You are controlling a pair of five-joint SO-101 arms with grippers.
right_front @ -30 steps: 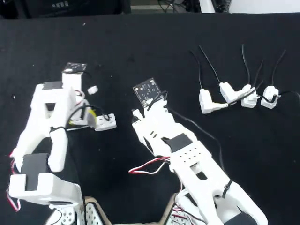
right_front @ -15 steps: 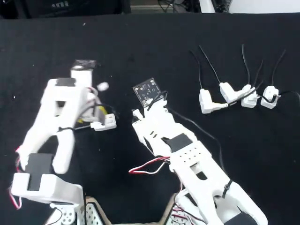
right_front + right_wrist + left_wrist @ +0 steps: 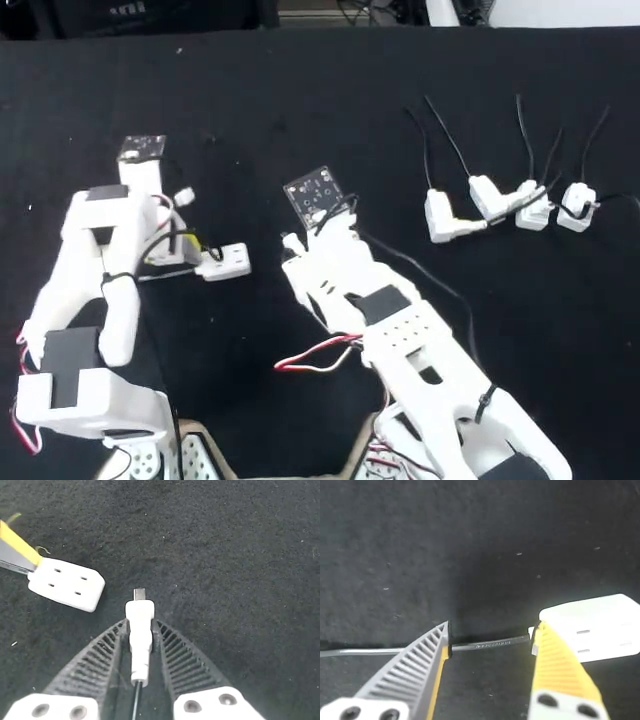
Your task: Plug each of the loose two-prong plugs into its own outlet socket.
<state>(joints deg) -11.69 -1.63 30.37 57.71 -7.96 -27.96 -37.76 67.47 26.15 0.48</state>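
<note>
Outlet (image 3: 224, 262) lies flat on dark tabletop (image 3: 300, 100), slot face up. White block; right wrist view gives two pairs of slots, all vacant. Thin dark cord (image 3: 490, 644) leaves one end of it.

Left gripper (image 3: 492, 630) spread, lengthwise along the cord just behind the outlet. Yellow finger (image 3: 555, 665) touches the outlet's end, grey finger sits farther back over the cord. Nothing pinched. Judged purpose: moving the outlet toward the plug held still in the right gripper.

Right gripper (image 3: 140, 625) pinches a plug (image 3: 140, 632) by its body, near the outlet but apart from it. Plug white and slim. Prongs (image 3: 139, 594) stick out past the fingertips and its lead trails back between the fingers. Grip looks deliberate, leaving the prongs free to enter slots. Prongs point past the outlet, not at its slots. Judged: the outlet and plug must be lined up before insertion.

Four loose plugs (image 3: 485, 197) in a row well apart from the outlet, beyond the right arm. Each white with a black lead running away from it. None plugged in. Task judged at its first plug.
</note>
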